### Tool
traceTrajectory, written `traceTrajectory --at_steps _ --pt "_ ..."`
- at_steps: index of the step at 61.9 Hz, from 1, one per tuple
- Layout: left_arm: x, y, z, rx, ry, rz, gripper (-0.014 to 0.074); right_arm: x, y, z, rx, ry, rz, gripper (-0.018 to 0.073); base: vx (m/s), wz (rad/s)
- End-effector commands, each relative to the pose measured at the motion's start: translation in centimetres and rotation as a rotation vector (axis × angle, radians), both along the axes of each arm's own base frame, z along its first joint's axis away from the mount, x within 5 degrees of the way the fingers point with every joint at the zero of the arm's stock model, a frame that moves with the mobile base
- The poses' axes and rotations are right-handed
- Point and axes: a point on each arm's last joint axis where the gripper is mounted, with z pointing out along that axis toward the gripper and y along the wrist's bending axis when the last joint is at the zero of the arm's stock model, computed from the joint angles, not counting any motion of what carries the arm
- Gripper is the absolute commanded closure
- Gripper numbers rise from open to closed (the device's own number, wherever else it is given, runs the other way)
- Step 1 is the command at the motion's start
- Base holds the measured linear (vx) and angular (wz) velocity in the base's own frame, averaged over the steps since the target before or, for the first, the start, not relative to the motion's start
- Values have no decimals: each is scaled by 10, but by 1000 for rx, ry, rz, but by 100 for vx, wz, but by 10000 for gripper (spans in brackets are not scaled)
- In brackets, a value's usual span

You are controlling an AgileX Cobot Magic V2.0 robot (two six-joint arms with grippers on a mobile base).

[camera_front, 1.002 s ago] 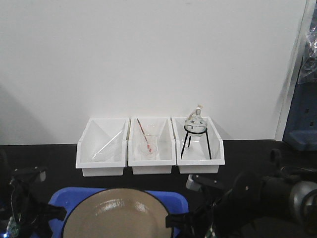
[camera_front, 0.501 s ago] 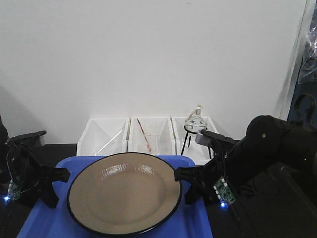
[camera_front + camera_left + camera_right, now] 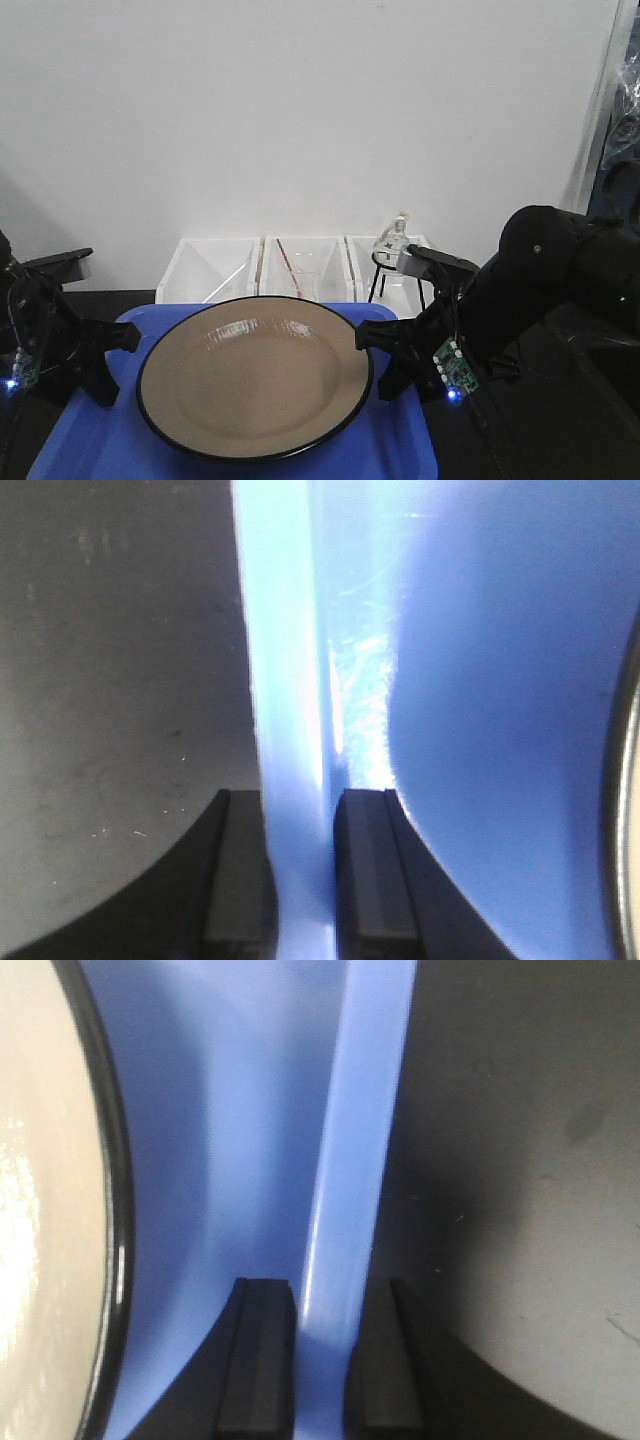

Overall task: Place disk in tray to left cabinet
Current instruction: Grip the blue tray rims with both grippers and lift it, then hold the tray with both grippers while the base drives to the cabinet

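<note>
Since the last glimpse the tray (image 3: pixel 398 448) has come up further. Its far edge now hides the foot of the bins (image 3: pixel 212 262), and the disk (image 3: pixel 255 375) has risen with it. My left fingers (image 3: pixel 365 870) are closed on the left rim, one pad outside the lip and one inside. My right fingers (image 3: pixel 258 1360) pinch the right rim the same way. The disk lies loose in the tray between my two grips, its black edge just inward of each inner pad and touching neither.

I judge the tray is clear of the table (image 3: pixel 520 1160), so this is the carry. Nothing holds the disk, so it would slide toward whichever side I let drop. I should keep both rims level, move both sides at one pace, and neither twist nor press them together. The cabinet is not in view, so I should swing left slowly.
</note>
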Motion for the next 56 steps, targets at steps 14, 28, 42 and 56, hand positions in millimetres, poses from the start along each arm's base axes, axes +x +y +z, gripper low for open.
traceTrajectory --at_steps 14,28,42,56 --pt "-10 2 32 -13 -96 6 596 -5 -5 36 36 -132 -12 563 0 0" --pt "-10 2 32 -12 -96 6 596 -5 -5 36 37 -132 -12 563 0 0" --pt "-10 2 32 -12 -96 6 596 -5 -5 36 37 -132 -12 563 0 0" --pt "-10 2 32 -12 -96 6 596 -5 -5 36 37 -132 -12 563 0 1"
